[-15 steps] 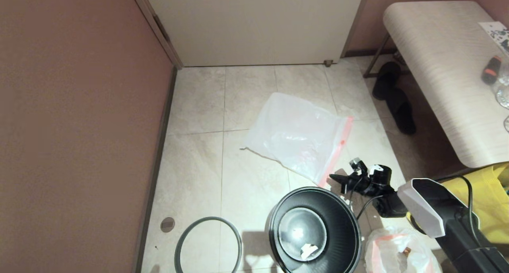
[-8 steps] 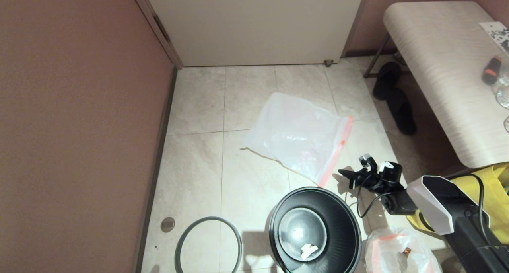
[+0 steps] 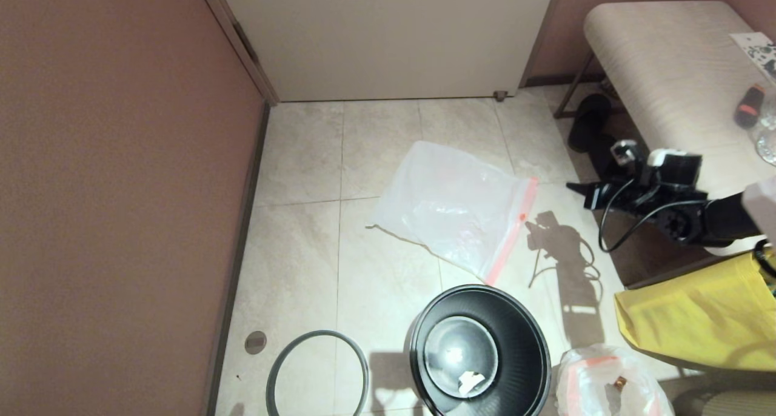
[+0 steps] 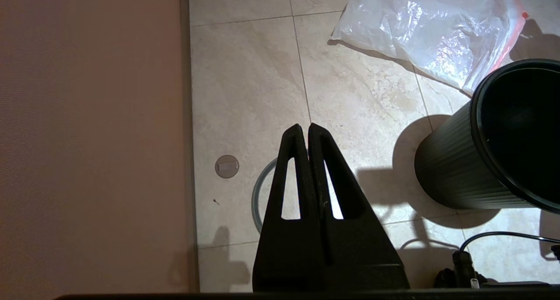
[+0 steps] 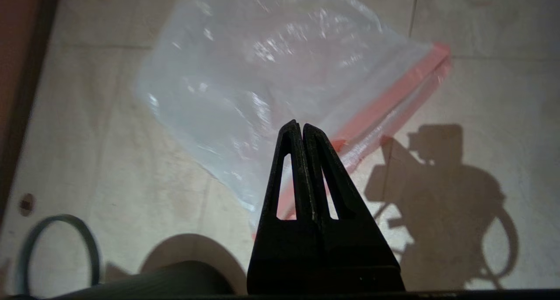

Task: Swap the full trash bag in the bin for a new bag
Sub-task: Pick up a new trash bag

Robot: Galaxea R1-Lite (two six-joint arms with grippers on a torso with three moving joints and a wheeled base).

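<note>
Fingers pressed together and empty, our right gripper point(image 3: 573, 187) had risen beside the new bag point(image 3: 451, 207), whose pink hem point(image 3: 513, 233) faced it; left gripper point(image 4: 305, 127) likewise closed.

- We see an evenly bright head view, with light from above and behind casting hard shadows forward across the pale glossy floor tiles point(image 3: 297, 246).
- A crisp shadow of the raised arm falls beside the flat translucent white plastic bag with a pink hem point(image 3: 451, 207), whose crinkles glint.
- The small round glossy black bin point(image 3: 479, 350) shows a soft glare inside.
- The right wrist view is dimmer, warmer, slightly blurred.
</note>
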